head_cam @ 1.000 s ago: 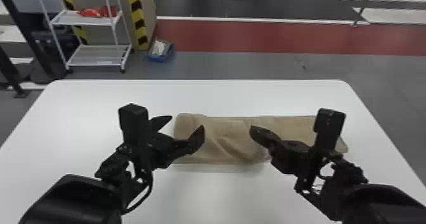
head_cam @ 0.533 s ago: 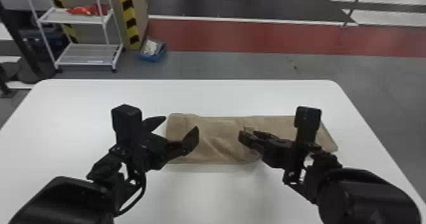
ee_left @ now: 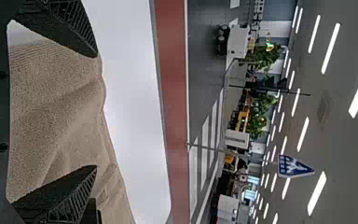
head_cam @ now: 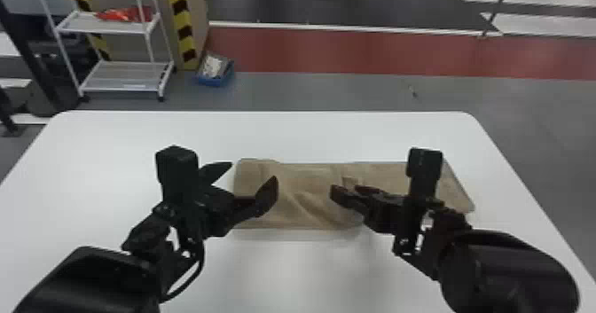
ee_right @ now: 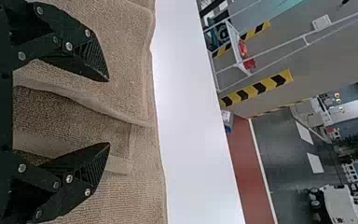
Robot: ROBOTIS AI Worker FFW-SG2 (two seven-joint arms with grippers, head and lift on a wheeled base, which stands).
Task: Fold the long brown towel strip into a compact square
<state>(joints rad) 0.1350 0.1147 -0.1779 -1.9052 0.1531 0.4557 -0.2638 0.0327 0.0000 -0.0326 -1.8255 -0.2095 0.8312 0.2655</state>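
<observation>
White table [head_cam: 310,134] gives flat folding surface. Brown towel strip [head_cam: 306,179] lies sideways across it, probably so ends can fold inward. Terry rumpled, diagonal creases, part-layered. Left gripper [head_cam: 253,171] over left end, fingers spread; right gripper [ee_right: 108,112] over layers, fingers apart, likely lining up on hem [ee_right: 81,99].

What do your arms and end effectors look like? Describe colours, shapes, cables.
The left arm and right arm are black, each with a smooth, rounded cover and a boxy housing on top. A thin black cable loops beside the left one. The left end effector and right end effector have pointed black fingers with ribbed faces; silvery screws dot the right's.
</observation>
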